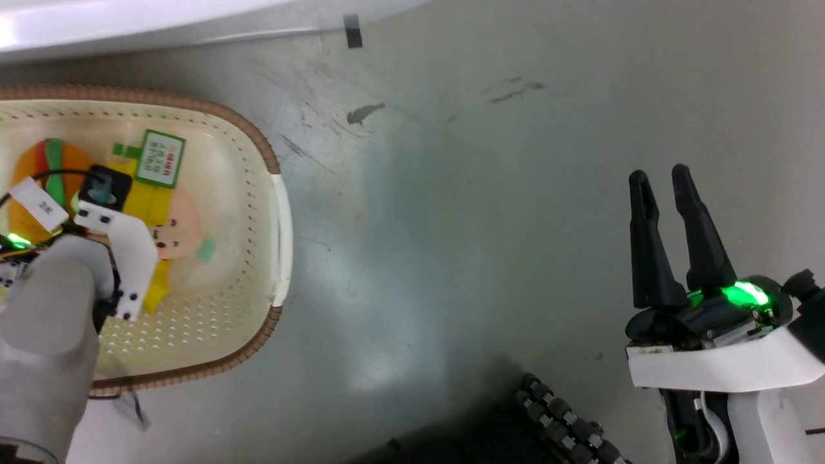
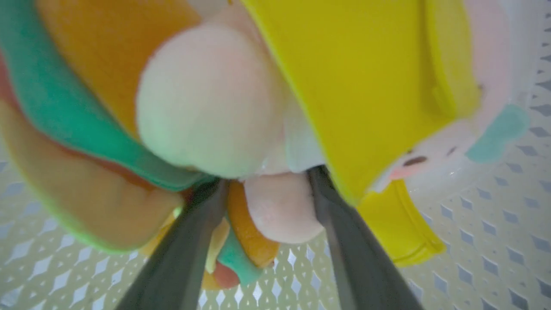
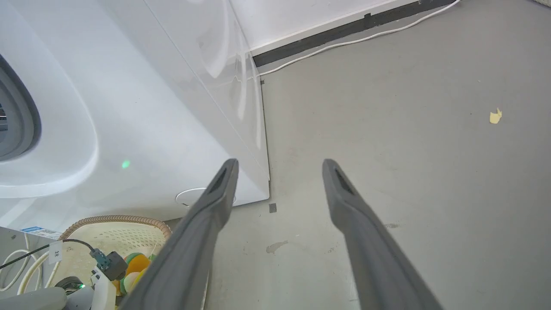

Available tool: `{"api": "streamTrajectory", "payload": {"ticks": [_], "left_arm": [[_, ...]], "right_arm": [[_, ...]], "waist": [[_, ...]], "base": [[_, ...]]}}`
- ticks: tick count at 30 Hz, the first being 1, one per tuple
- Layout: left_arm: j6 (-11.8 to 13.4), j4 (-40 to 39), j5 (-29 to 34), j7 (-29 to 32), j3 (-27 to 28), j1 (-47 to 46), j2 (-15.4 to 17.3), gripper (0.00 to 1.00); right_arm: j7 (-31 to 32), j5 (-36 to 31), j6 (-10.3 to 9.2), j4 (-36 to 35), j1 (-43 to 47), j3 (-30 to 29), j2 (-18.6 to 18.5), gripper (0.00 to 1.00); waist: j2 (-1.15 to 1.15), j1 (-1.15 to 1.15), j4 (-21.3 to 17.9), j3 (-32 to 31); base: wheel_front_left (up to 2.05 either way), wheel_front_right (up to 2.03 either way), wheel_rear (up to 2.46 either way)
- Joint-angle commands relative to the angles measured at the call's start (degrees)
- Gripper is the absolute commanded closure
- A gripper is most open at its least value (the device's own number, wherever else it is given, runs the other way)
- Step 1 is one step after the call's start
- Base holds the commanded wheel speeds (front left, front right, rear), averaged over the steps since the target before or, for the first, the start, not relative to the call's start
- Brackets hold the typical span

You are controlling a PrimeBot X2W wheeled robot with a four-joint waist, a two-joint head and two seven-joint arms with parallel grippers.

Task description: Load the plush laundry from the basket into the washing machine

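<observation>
**Get a sure hold on the toy before lifting**

The toy (image 1: 175, 225) lies in the basket (image 1: 281, 238), which sits on the floor (image 1: 483, 225) in front of the washer (image 3: 129, 107). The left gripper (image 2: 267, 178) is down inside the basket, and its fingers (image 2: 189, 249) stand either side of a pink lump (image 2: 282, 211) and an orange fold of the toy. Plush fills the gap between them, but I cannot tell whether they are squeezing it yet. The right gripper (image 1: 659, 173) hangs over bare floor well away from the basket, fingers spread and holding nothing.

The step in hand looks like the grasp. Soft plush gives under pressure, so the fingers should probably close until the lump is firmly pinched; a light nip may slip off a rounded limb. The burger half and the doll half are joined, so one good hold should carry both, though the free half will dangle. The lift is best taken straight up until the toy clears the rim, so that neither the dangling half nor the tag (image 1: 161, 158) catches on the wall and drags the basket along.
</observation>
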Motion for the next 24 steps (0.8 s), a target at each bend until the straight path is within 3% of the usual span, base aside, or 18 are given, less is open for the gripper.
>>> {"api": "streamTrajectory", "payload": {"ticks": [1, 7, 12, 24], "left_arm": [[-0.21, 2.29, -0.31, 0.85, -0.59, -0.76, 0.84, 1.0], [-0.58, 5.91, -1.66, 0.47, -1.59, -2.38, 2.54, 1.0], [0.57, 6.26, -3.43, -2.61, -0.3, -0.37, 3.2, 1.0], [0.48, 7.48, -6.4, -14.37, -1.02, 6.23, -7.24, 1.0]], "right_arm": [[-0.56, 0.83, -0.04, -0.46, -1.33, 0.21, 0.22, 0.0], [-1.25, 2.76, -0.04, -0.09, -2.64, 0.91, 0.23, 0.0], [-1.25, 2.36, -0.04, 1.27, -3.67, 2.05, 0.23, 0.0], [-1.25, -6.19, -0.04, 5.56, -0.43, -3.48, 0.23, 0.0]], "waist": [[-0.01, 0.0, -0.66, 0.77], [-0.01, 0.0, -2.68, 1.89], [-0.01, 0.0, -3.85, -1.3], [-0.01, 0.0, 4.64, -19.79]], "base": [[0.0, 0.0, 0.0], [0.0, 0.0, 0.0], [0.0, 0.0, 0.0], [0.0, 0.0, 0.0]]}}
